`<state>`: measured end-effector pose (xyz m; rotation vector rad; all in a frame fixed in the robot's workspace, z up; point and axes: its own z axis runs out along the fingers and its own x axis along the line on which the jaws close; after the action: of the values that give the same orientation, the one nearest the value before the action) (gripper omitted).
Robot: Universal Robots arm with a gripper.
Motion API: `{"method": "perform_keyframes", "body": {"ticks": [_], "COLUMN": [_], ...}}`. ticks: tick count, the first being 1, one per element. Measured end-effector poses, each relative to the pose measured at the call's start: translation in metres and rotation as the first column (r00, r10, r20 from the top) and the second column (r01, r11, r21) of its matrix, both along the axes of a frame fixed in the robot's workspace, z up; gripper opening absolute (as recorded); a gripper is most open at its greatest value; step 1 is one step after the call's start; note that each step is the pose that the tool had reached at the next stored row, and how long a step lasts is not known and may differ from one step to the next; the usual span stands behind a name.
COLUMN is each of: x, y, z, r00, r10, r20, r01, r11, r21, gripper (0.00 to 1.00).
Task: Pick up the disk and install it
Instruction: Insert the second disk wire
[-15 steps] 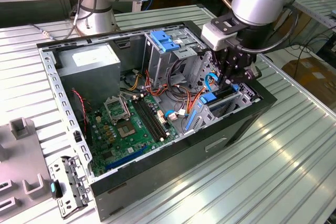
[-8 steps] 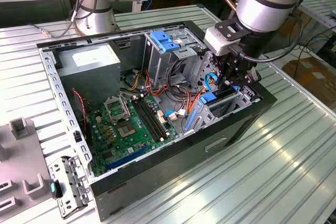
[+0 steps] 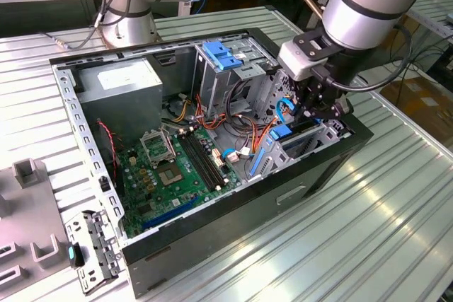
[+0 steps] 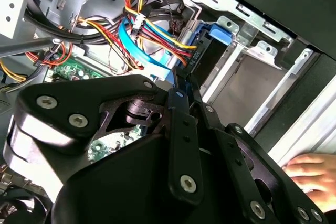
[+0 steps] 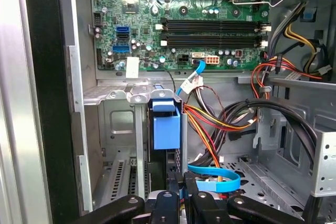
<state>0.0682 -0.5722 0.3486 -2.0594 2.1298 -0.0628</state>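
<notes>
Inspection at the open computer case [image 3: 212,245] on the ribbed bench [image 3: 396,196]: the arm has the tool [image 3: 320,112] down inside the drive cage [image 3: 311,139] at the exterior view's right end of the case. The disk [image 5: 167,129] stands on edge in a cage slot, its blue rail and tab uppermost in the first wrist view, and the tool [image 5: 179,200] is drawn narrow on the disk's edge, fingers [image 5: 167,203] close together either side of it. Seating depth cannot be judged from these views. Risks noted: the loose flat blue data cable [image 5: 212,178] and the red, yellow and orange power leads [image 5: 210,124] lie just beside the slot and could be snagged or pinched by the tool. A tilted disk could bind against the cage walls. A person's hand [image 4: 310,174] rests near the case edge in the second wrist view, close to the tool's working area.
</notes>
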Motion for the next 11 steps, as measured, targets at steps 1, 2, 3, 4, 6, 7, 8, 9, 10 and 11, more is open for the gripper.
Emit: {"method": "perform_keyframes", "body": {"ticks": [1, 2, 3, 4, 6, 7, 8, 9, 10, 11], "x": [0.0, 0.0, 0.0, 0.0, 0.0, 0.0, 0.0, 0.0, 0.0, 0.0], "y": [-0.0008, -0.0008, -0.0008, -0.0009, -0.0009, -0.0009, -0.0009, -0.0009, -0.0009, -0.0009], "z": [-0.0005, -0.0007, -0.001, -0.0016, -0.0025, -0.003, -0.0034, -0.004, -0.0046, -0.0051], "r00": [1.0, 1.0, 1.0, 1.0, 1.0, 1.0, 1.0, 1.0, 1.0, 1.0], "r10": [0.0, 0.0, 0.0, 0.0, 0.0, 0.0, 0.0, 0.0, 0.0, 0.0], "r20": [0.0, -0.0001, 0.0, 0.0, 0.0, 0.0, 0.0, 0.0, 0.0, -0.0001], "r01": [0.0, 0.0, 0.0, 0.0, 0.0, 0.0, 0.0, 0.0, 0.0, 0.0], "r11": [1.0, 1.0, 1.0, 1.0, 1.0, 1.0, 1.0, 1.0, 1.0, 1.0], "r21": [-0.0001, -0.0002, -0.0001, 0.0, -0.0001, -0.0001, -0.0001, -0.0002, -0.0002, -0.0002], "gripper": [0.16, 0.16, 0.16, 0.16, 0.16, 0.16, 0.16, 0.16, 0.16, 0.16]}}
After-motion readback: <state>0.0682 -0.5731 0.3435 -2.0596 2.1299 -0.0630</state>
